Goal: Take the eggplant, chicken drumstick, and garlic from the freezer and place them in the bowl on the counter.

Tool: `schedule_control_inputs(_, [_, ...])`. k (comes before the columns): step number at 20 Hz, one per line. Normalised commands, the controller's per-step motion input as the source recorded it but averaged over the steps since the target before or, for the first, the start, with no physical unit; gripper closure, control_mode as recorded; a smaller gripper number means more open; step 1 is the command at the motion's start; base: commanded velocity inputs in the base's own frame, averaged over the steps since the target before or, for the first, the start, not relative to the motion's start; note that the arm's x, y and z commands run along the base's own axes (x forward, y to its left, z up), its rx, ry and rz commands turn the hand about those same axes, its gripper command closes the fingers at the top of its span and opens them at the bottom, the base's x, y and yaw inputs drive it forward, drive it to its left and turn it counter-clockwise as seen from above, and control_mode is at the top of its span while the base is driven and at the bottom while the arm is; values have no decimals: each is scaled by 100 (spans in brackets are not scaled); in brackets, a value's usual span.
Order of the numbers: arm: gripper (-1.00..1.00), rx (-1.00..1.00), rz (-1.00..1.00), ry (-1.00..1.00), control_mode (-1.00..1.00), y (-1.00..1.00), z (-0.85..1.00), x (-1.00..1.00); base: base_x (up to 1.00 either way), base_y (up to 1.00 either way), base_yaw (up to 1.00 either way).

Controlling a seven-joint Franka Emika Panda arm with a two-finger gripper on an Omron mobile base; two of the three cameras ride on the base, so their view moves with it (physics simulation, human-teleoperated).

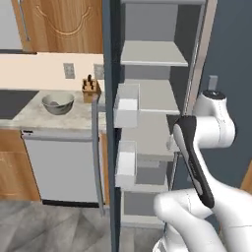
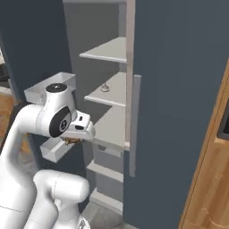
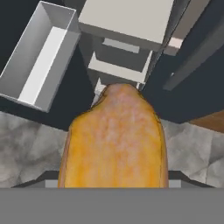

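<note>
Gripper (image 2: 74,141) closed on the chicken drumstick (image 3: 114,140) beside the freezer (image 1: 152,123); the bowl (image 1: 58,103) lies far left on the counter (image 1: 29,112).

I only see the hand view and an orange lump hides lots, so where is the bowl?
Observer: The bowl sits on the counter, left of the open freezer door.
Operator: Is the hand inside the freezer?
Observer: No, the gripper hangs just in front of the shelves, holding the chicken drumstick.
Operator: Anything on the shelves?
Observer: One small pale thing rests on a middle shelf; too small to name.
</note>
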Motion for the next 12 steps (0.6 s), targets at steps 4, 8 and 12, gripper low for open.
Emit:
schedule_control_inputs(4, [100, 0, 0, 0, 100, 0, 0, 0, -51, 9, 100])
schedule_control_inputs(8, [100, 0, 0, 0, 100, 0, 0, 0, -40, 44, 96])
schedule_control_inputs(12, [100, 0, 0, 0, 100, 0, 0, 0, -45, 51, 87])
